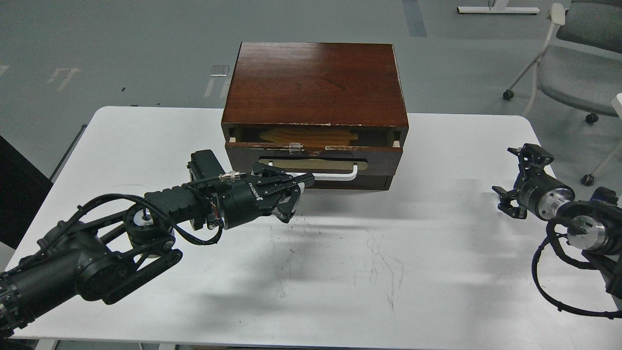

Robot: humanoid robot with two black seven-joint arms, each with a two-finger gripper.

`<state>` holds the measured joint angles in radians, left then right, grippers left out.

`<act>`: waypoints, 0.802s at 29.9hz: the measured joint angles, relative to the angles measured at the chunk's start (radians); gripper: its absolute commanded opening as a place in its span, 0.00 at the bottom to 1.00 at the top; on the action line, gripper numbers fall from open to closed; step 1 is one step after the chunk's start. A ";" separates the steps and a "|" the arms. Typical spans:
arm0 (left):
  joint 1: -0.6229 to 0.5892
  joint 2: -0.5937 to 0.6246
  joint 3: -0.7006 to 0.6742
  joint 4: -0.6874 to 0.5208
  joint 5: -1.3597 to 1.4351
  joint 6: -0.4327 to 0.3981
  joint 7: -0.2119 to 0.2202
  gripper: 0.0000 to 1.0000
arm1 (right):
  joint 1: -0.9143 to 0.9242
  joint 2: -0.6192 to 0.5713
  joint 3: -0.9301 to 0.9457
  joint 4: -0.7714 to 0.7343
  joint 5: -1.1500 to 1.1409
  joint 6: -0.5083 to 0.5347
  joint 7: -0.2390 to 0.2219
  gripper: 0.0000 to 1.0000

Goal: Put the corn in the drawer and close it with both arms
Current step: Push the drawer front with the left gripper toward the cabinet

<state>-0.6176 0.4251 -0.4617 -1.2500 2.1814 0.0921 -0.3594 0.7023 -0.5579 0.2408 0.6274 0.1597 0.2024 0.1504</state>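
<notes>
Centrally, near the far edge of the white table, sits a dark brown wooden cabinet with a glossy top. Its upper drawer is pulled out only a little, and the corn lies inside it, seen through the narrow gap under the cabinet top, stretched lengthwise along the drawer front. A small clear clip or tab sits on the drawer's chipped top edge. The white bar handle on its tan plate faces the near edge.

The left gripper reaches in from the near left corner and hovers right at the left end of the handle, its fingers partly closed around nothing I can make out; whether they touch the handle cannot be told. White lettering runs along the gripper's black body, but it is turned sideways and too small to read with certainty. The right gripper hangs over the right edge of the table, well apart from the cabinet, its fingers spread and empty.

Faint grey scuff marks streak the bare table between the arms. Beyond the far right corner stands a grey office chair on castors, on the grey floor.
</notes>
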 measured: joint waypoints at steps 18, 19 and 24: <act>-0.058 -0.063 0.002 0.092 0.000 0.002 -0.006 0.00 | -0.015 -0.002 0.000 0.001 0.000 0.000 0.000 1.00; -0.060 -0.066 0.002 0.097 0.000 0.002 -0.006 0.00 | -0.015 -0.002 0.000 0.001 0.000 0.000 0.000 1.00; -0.076 -0.080 0.002 0.126 0.000 0.003 -0.006 0.00 | -0.015 -0.002 0.000 0.000 0.000 0.000 0.000 1.00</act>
<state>-0.6933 0.3453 -0.4595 -1.1245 2.1818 0.0949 -0.3651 0.6871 -0.5599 0.2408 0.6276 0.1594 0.2026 0.1504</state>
